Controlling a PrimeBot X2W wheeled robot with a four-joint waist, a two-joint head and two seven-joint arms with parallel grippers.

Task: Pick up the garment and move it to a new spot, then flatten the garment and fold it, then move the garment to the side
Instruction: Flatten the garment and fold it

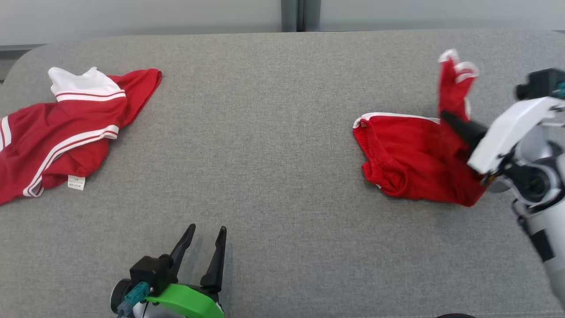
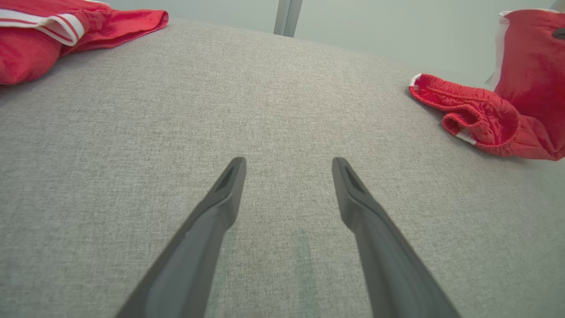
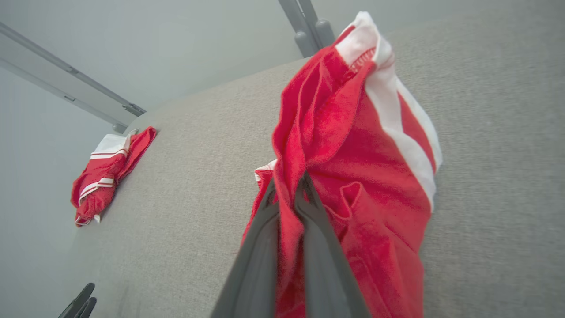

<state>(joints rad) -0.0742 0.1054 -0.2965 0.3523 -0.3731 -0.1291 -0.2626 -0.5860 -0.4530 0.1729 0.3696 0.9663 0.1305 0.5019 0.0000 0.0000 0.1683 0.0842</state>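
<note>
We see the right gripper (image 3: 288,187) clamped on the red shorts (image 1: 410,154), one leg raised, the rest lying on the grey surface's (image 1: 273,132) right side. Left gripper (image 1: 207,229) gapes wide, empty.

The shorts (image 1: 410,154) are red with white trim and an elastic waistband. They lie crumpled near the right end of the table (image 1: 282,132), the waistband resting on its surface, while one leg is lifted upright above it.
</note>
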